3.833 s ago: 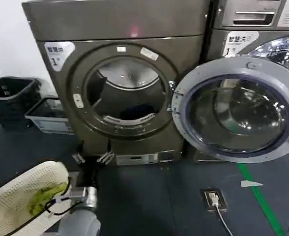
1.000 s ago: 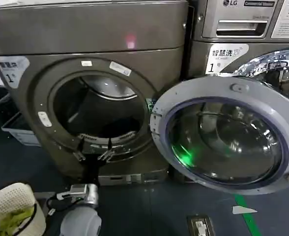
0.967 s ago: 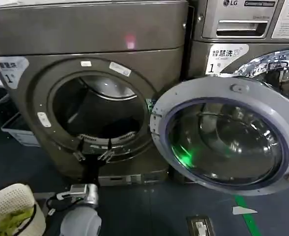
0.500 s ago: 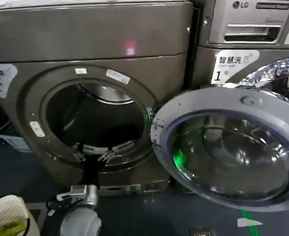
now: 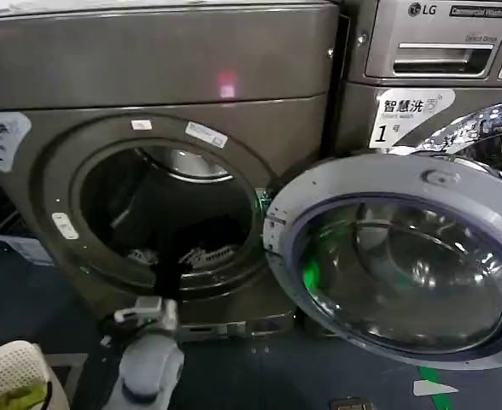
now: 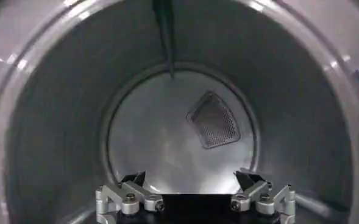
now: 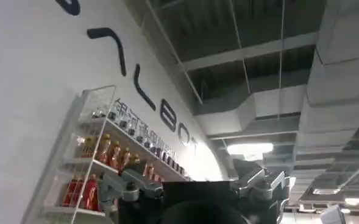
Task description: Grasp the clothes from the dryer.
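Left gripper (image 5: pixel 172 256) inside dryer (image 5: pixel 161 111) mouth

The left arm is extended forward from the lower part of the head view, with its grey rounded wrist housing (image 5: pixel 151 369) seen low and the black forearm section directed ahead and upward. The left gripper (image 5: pixel 170 256) is held at the end of that arm, its fingers spread wide apart (nothing is gripped between them). In the left wrist view, the left gripper's fingers (image 6: pixel 125 193) are seen splayed to either side of the black palm block. The right gripper (image 7: pixel 197 189) is pointed upward, with its fingers likewise spread and nothing held.
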